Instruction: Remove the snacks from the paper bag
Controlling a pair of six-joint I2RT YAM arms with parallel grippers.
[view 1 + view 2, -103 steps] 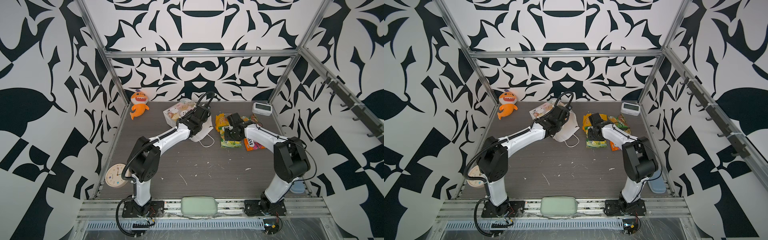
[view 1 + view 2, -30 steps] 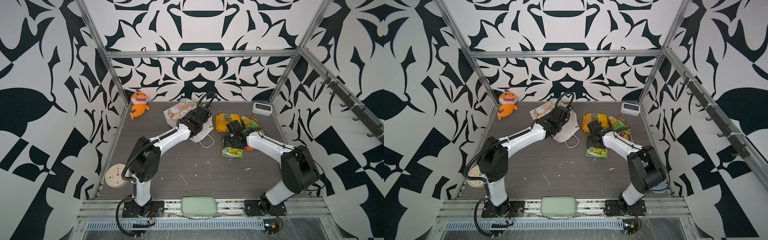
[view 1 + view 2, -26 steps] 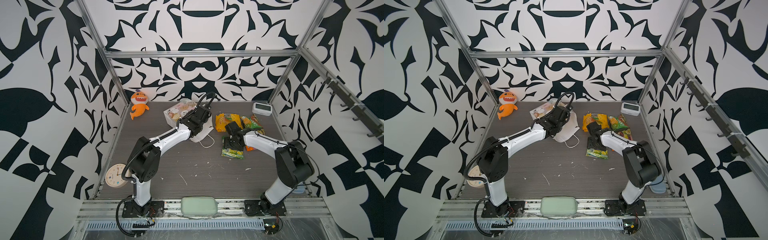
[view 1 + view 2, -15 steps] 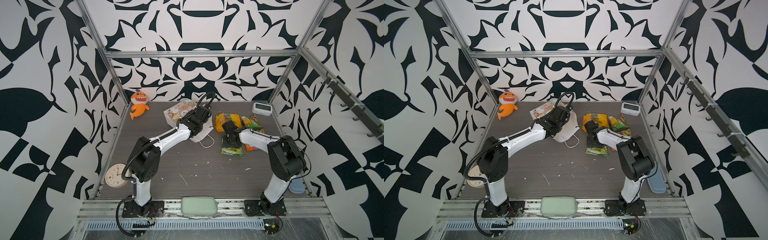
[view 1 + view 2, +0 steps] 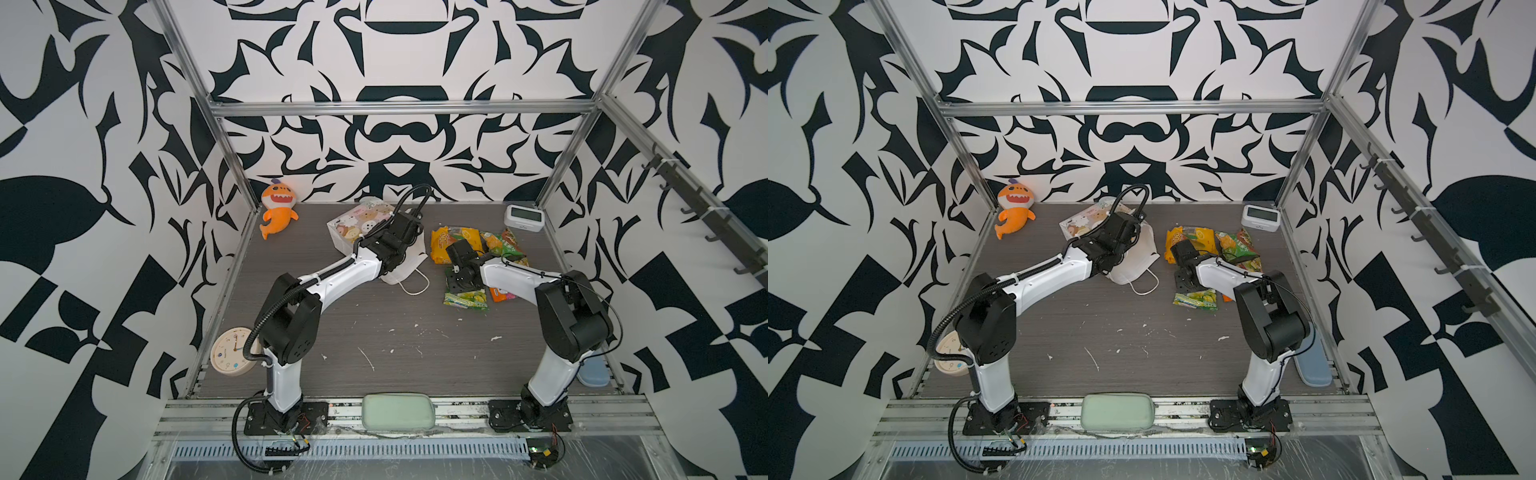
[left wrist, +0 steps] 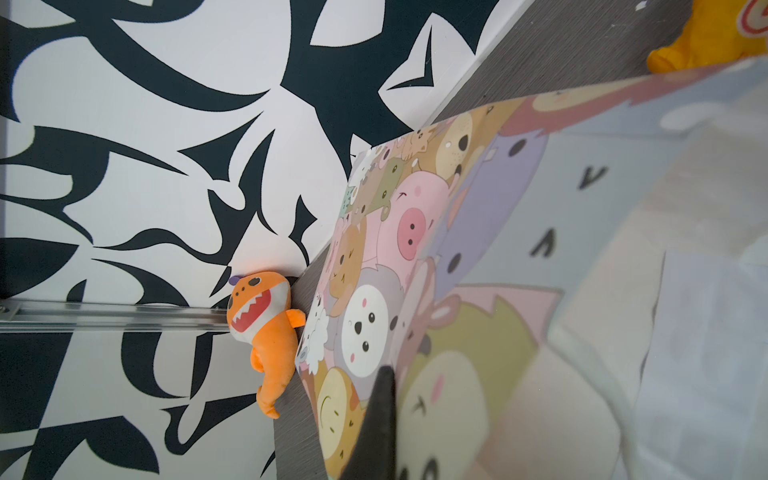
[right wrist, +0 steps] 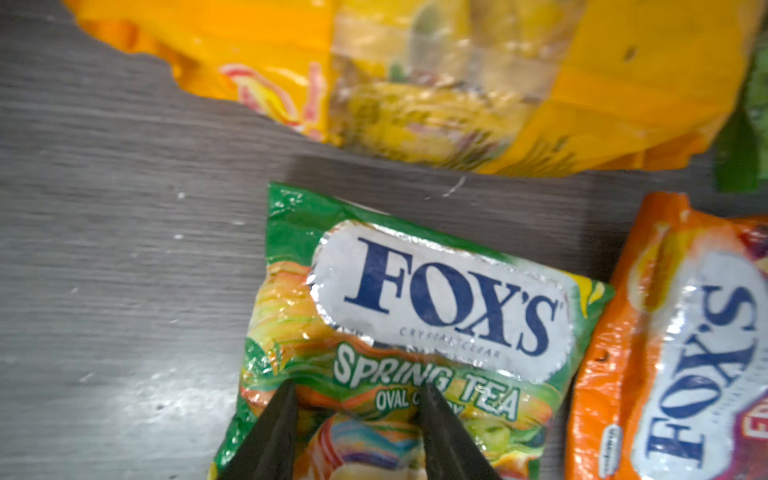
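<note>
Since seconds ago: pulls green packet [image 5: 465, 297] frontward off snack pile [image 5: 478, 245], leaves it flat on table [image 5: 374, 332]. Out of bag, so one more done. Opens right gripper [image 7: 359, 395] to half-spread over packet print; no pinch evident. Keeps left gripper [image 5: 401, 237] clamped on paper bag [image 5: 361, 224], lying at rear. Reads FOX'S label and finger gap only in right wrist view; finds bag interior in no view.

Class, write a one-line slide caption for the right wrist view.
Open right gripper over green FOX'S packet, orange FOX'S packet beside it.
</note>
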